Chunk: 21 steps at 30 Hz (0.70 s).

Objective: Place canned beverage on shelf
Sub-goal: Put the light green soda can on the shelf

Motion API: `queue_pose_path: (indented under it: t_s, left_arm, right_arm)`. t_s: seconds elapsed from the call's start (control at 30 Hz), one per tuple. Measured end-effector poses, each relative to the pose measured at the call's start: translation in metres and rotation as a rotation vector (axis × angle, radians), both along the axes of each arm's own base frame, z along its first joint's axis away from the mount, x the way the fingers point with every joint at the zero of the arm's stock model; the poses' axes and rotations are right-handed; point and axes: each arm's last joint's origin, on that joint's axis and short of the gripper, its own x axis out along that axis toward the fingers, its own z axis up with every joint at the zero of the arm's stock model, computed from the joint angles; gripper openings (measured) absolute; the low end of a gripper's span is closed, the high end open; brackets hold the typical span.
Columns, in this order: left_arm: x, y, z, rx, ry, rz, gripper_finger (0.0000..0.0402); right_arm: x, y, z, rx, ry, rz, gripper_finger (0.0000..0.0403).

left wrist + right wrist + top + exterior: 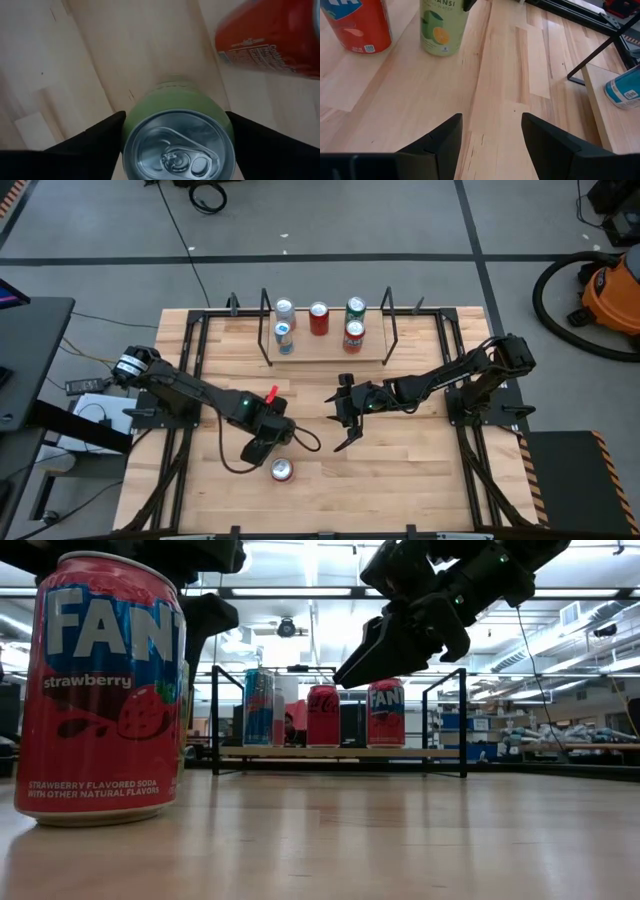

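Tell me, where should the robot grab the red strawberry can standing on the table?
Grab the strawberry can around the middle of its round side, with the jaws on opposite sides. It stands upright and has a flat lid, so coming straight down from above probably works best. The right gripper is open and free. The left gripper is close by at a green can, so stay off that side.

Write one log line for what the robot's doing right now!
left claw: around green can, on table | right claw: open, empty, mid-table | strawberry can: on table | shelf: five cans
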Motion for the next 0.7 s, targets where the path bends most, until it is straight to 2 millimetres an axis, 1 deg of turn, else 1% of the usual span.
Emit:
queue_pose_path:
  t_s: [0.1,0.17,0.33,0.53,0.7]
  left_arm:
    - [0.001,0.002,0.0,0.002,-0.001,-0.021,0.0309]
    - [0.001,0.003,0.0,0.004,-0.001,-0.033,0.0304]
    - [0.001,0.004,0.0,0.01,-0.002,-0.044,0.0312]
    - [0.002,0.005,0.0,0.025,-0.004,-0.076,0.0313]
    - [0.003,0.013,0.004,0.069,0.005,-0.089,0.0313]
  right_arm:
    - [0.0,0.0,0.0,0.0,0.0,0.0,0.0215]
    - [0.0,0.0,0.0,0.0,0.0,0.0,0.0215]
    - [0.0,0.0,0.0,0.0,0.0,0.0,0.0215]
    - [0.0,0.0,0.0,-0.001,0.001,0.001,0.0215]
    - [-0.002,-0.002,-0.003,-0.038,0.034,-0.039,0.0215]
